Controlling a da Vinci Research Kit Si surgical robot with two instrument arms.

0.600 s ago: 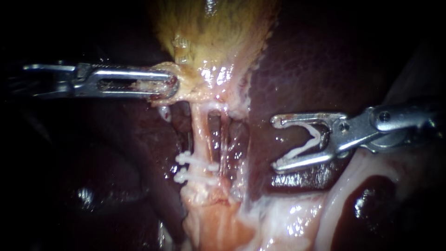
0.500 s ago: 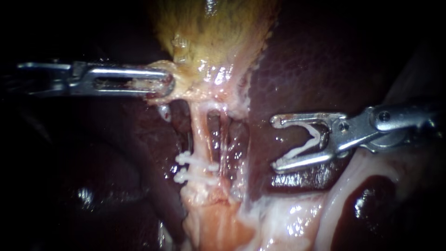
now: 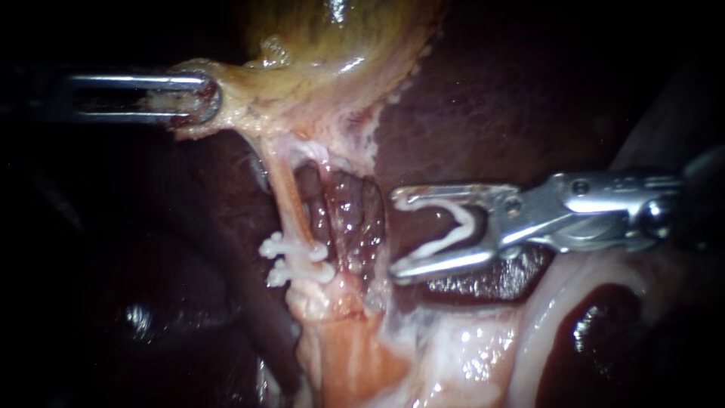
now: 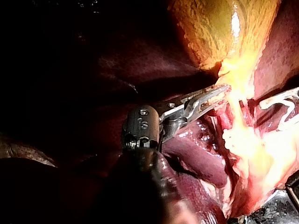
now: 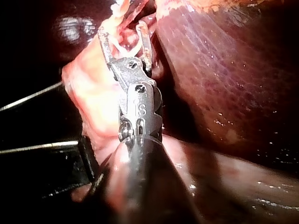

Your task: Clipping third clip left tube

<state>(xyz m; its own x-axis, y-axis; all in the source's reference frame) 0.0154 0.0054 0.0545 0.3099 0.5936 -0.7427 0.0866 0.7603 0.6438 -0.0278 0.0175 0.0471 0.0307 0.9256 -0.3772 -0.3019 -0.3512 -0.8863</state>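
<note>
Two clips (image 3: 297,261) on left tube (image 3: 285,193); right pincer (image 3: 396,235) snug around third clip (image 3: 442,242), left pincer (image 3: 205,98) tight on gallbladder (image 3: 340,38).

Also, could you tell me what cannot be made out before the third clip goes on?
1. Endoscope view: far side of the pale pink left tube, hidden by the tube itself.
2. Endoscope view: shaft of the slender silver left instrument gripping the yellowish gallbladder, lost in darkness at the edge.
3. Left wrist view: the two small white clips, washed out by glare.
4. Right wrist view: the tube, indistinct past the silver right instrument holding its open white V-shaped clip.
</note>
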